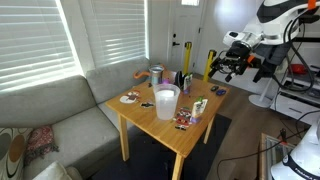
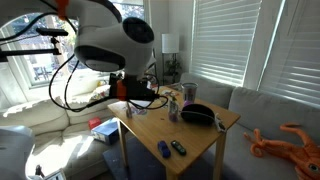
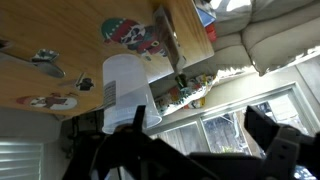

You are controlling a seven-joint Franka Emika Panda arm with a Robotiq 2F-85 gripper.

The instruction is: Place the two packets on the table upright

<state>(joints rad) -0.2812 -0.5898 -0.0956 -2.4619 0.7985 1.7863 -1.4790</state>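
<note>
The light-wood table holds a translucent white cup. One printed packet is just beside the cup, and a second packet stands upright by a black case. My gripper hangs in the air off the table's side, well clear of both packets. The wrist view is upside down. It shows the cup and a multicoloured packet beside it. The gripper's fingers are wide apart with nothing between them.
A metal can, dark small objects and a round printed item also sit on the table. A grey sofa runs along the table. A black cap and blue items show in an exterior view.
</note>
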